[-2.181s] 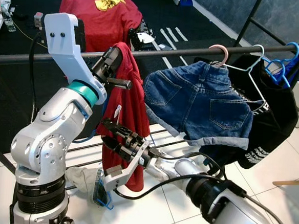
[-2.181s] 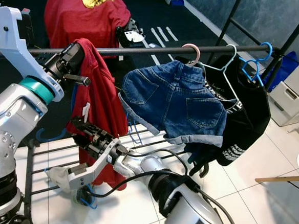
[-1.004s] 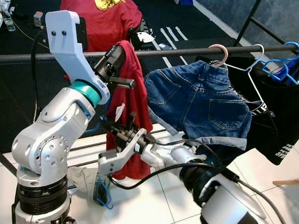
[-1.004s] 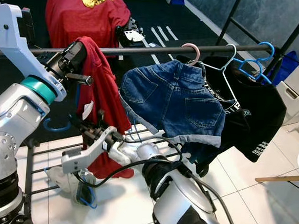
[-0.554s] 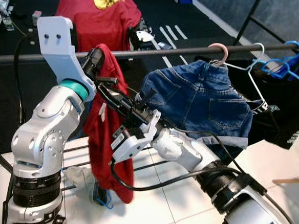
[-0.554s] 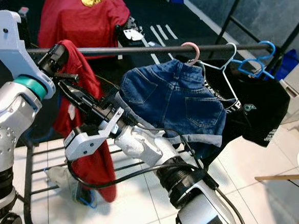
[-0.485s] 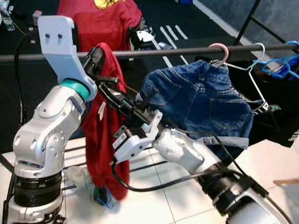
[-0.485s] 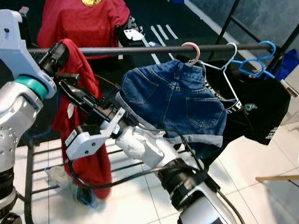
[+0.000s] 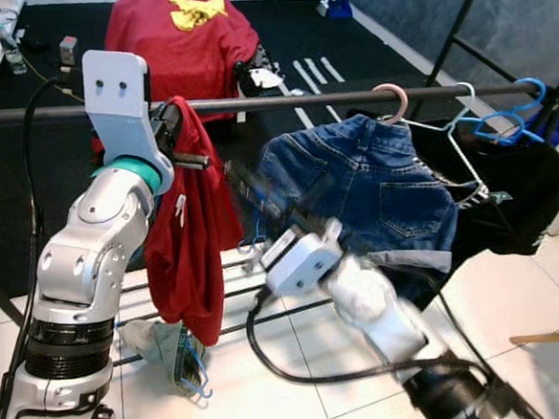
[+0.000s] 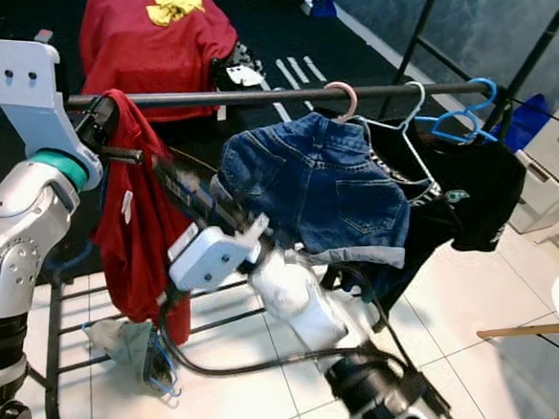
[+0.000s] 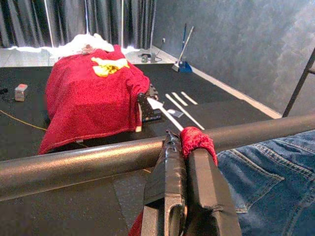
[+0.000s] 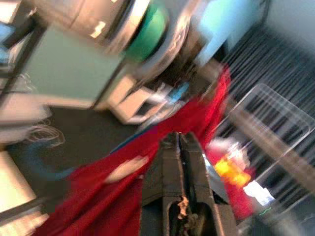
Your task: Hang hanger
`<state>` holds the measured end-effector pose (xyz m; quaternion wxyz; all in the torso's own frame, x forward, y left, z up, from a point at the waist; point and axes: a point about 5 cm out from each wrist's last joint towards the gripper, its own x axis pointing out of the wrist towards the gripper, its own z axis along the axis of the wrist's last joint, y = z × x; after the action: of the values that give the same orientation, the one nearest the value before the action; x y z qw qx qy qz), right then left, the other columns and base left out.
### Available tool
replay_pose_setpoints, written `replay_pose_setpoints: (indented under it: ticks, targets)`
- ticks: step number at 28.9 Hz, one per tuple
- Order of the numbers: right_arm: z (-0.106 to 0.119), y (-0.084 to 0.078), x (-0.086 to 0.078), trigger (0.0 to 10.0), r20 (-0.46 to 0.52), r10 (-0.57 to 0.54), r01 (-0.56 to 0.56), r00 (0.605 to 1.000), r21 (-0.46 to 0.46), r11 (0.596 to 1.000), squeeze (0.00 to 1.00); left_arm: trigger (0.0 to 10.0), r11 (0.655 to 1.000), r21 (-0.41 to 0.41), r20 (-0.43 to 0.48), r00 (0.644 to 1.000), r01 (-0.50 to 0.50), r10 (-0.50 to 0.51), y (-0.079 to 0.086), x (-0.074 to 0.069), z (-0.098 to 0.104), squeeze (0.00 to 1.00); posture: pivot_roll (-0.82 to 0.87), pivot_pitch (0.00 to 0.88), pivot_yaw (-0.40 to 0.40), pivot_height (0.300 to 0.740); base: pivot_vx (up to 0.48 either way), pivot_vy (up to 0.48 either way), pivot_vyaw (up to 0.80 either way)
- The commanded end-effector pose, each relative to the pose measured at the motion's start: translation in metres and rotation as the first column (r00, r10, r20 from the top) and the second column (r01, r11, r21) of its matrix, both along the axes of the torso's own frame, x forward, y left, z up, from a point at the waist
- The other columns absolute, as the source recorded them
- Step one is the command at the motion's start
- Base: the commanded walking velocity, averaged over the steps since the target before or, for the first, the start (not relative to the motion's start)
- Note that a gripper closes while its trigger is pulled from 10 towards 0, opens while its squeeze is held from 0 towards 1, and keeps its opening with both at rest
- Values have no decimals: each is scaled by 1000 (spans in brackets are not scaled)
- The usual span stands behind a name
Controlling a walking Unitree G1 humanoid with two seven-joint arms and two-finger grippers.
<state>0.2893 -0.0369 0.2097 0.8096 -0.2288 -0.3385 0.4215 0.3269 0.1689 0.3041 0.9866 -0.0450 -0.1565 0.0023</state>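
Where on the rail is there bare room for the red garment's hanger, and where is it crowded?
Bare rail runs between the left gripper, shut on the red garment, and the pink hanger of the denim shorts. Beyond that, the white hanger, blue hangers and black shirt crowd together.

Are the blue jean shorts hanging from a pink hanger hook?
Yes, the denim shorts hang below a pink hanger hook that curls over the dark rail.

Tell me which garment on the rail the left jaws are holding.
The red shirt, farthest toward the robot's left on the rail. The left gripper is shut on its top at the rail; the denim shorts and black shirt hang free.
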Motion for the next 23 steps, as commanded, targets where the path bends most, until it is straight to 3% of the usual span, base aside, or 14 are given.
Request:
replay_pose_setpoints:
  ticks: [1, 3, 4, 5, 6, 7, 9, 11, 12, 13, 15, 22, 23]
  targets:
    - [-3, -2, 0, 10000, -70, 9, -8, 998, 24, 1000, 0, 0, 1000, -13, -27, 999, -18, 17, 5, 0, -7, 0, -76, 141, 45, 740, 0, 0, 0]
    - [-3, -2, 0, 10000, -70, 9, -8, 998, 24, 1000, 0, 0, 1000, -13, -27, 999, -18, 17, 5, 0, -7, 0, -76, 141, 45, 740, 0, 0, 0]
    - [-1, -9, 3, 10000, -136, -17, 29, 991, 86, 996, 0, 0, 1000, 1, -26, 999, -20, 20, 5, 0, -9, 0, -75, 144, 42, 740, 0, 0, 0]
    - [-1, -9, 3, 10000, -136, -17, 29, 991, 86, 996, 0, 0, 1000, 1, -26, 999, -20, 20, 5, 0, -9, 0, -75, 144, 42, 740, 0, 0, 0]
    - [4, -21, 13, 10000, -219, -90, 137, 972, 208, 969, 0, 0, 1000, 18, -61, 998, -1, 2, 2, -1, -17, 0, -76, 148, 43, 740, 0, 0, 0]
    - [4, -21, 13, 10000, -219, -90, 137, 972, 208, 969, 0, 0, 1000, 18, -61, 998, -1, 2, 2, -1, -17, 0, -76, 148, 43, 740, 0, 0, 0]
    - [3, -44, 26, 10000, -364, -191, 320, 912, 338, 885, 0, 0, 994, 49, -147, 985, 99, -90, -6, -5, -35, 0, -75, 153, 51, 740, 0, 0, 0]
    - [3, -44, 26, 10000, -364, -191, 320, 912, 338, 885, 0, 0, 994, 49, -147, 985, 99, -90, -6, -5, -35, 0, -75, 153, 51, 740, 0, 0, 0]
    - [-2, -55, 28, 10000, -412, -238, 397, 880, 362, 843, 0, 0, 961, 25, -138, 953, 275, -269, -13, -21, -43, 0, -73, 158, 60, 740, 0, 0, 0]
    - [-2, -55, 28, 10000, -412, -238, 397, 880, 362, 843, 0, 0, 961, 25, -138, 953, 275, -269, -13, -21, -43, 0, -73, 158, 60, 740, 0, 0, 0]
    - [-5, -60, 26, 10000, -422, -247, 412, 873, 363, 836, 0, 0, 909, -21, -91, 905, 416, -416, -13, -40, -45, 0, -73, 165, 62, 740, 0, 0, 0]
    - [-6, -65, 25, 10000, -435, -250, 421, 865, 357, 834, 0, 0, 903, 80, -118, 904, 422, -412, -9, -49, -56, 0, -65, 169, 54, 740, 0, 0, 0]
    - [-6, -69, 27, 10000, -454, -248, 431, 856, 361, 827, 0, 8471, 955, 122, -183, 952, 271, -247, -1, -43, -81, 0, -67, 169, 53, 740, 0, 0, 0]
